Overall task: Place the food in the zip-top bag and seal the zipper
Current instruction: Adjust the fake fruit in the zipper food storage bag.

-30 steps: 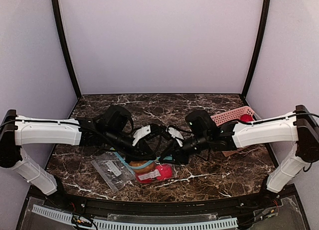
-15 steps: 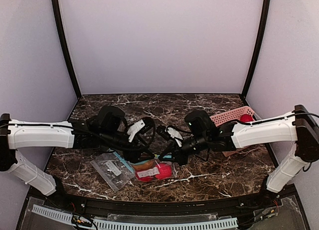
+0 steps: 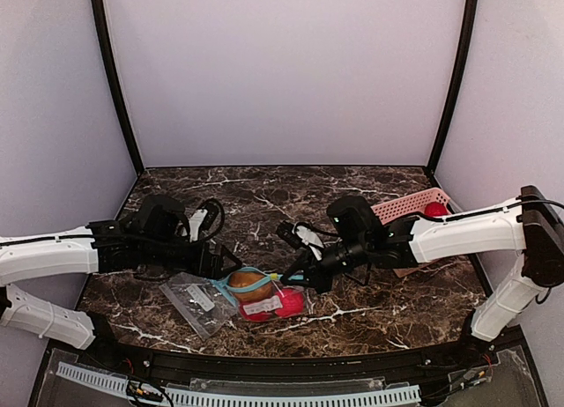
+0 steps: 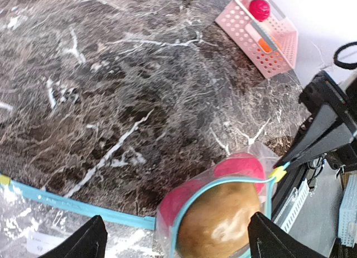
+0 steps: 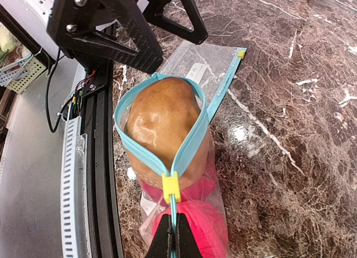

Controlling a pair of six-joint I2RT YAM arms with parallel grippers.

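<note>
The clear zip-top bag (image 3: 263, 298) lies near the table's front edge. Inside it are a brown-tan food piece (image 5: 162, 118) and red food pieces (image 5: 196, 223). The brown piece bulges out of the bag's mouth. The teal zipper (image 5: 189, 146) gapes in a loop around it, with a yellow slider (image 5: 171, 185) at its right end. My right gripper (image 5: 173, 238) is shut on the zipper strip just behind the slider. My left gripper (image 3: 214, 262) is open just left of the bag, holding nothing; its fingers (image 4: 89, 241) flank the brown piece (image 4: 220, 224) in the left wrist view.
A second, flat clear bag (image 3: 197, 301) with a teal strip lies left of the filled one. A pink basket (image 3: 412, 206) at the right back holds a red piece (image 4: 259, 8) and an orange piece (image 4: 269, 44). The black table rail (image 5: 103, 174) runs close beside the bag.
My left gripper has opened, let go of the bag and drawn back to the left. My right gripper has shut on the zipper's end. The bag's mouth now shows the brown piece.
</note>
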